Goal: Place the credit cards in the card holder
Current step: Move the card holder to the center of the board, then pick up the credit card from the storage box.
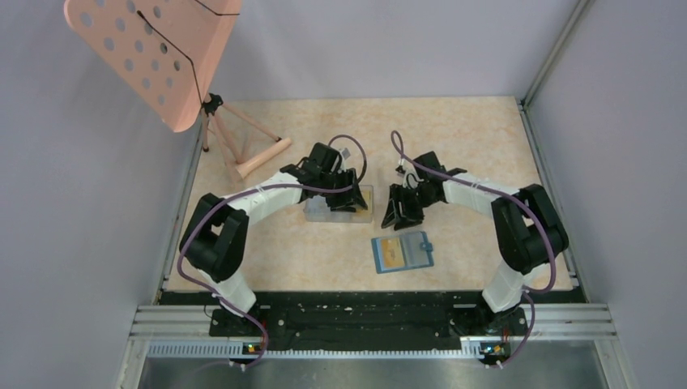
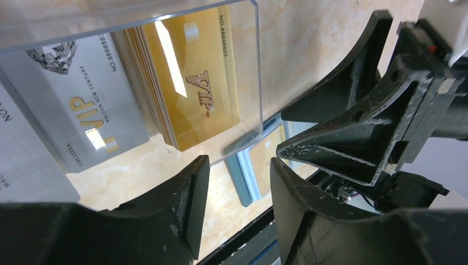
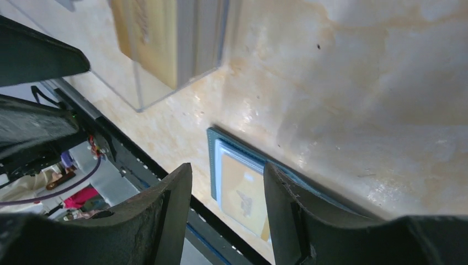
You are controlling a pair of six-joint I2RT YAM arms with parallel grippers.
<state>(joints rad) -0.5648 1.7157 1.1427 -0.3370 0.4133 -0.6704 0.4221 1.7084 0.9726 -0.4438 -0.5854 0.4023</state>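
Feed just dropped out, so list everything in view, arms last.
table: one, beige marbled
clear box: one, transparent, mid-table
gold cards: stack, count unclear, inside the box
silver cards: at least two, beside the gold stack
card holder: one, teal, open, near front edge
orange card: one, on the holder's left half
stand: one, pink, far left
left gripper: open, empty, over the box
right gripper: open, empty, right of the box

Place: robot lab cell, a boxed-in test bench.
Walls: plain grey panels (image 1: 89, 203) close off the table (image 1: 454, 138) on three sides.
Mounting: left arm (image 1: 243, 203) and right arm (image 1: 478, 190) bolted to a black plate (image 1: 356, 316) – aluminium rails (image 1: 364, 334) at the near edge.
Extras: pink perforated panel (image 1: 154, 57) on a tripod (image 1: 235, 138).
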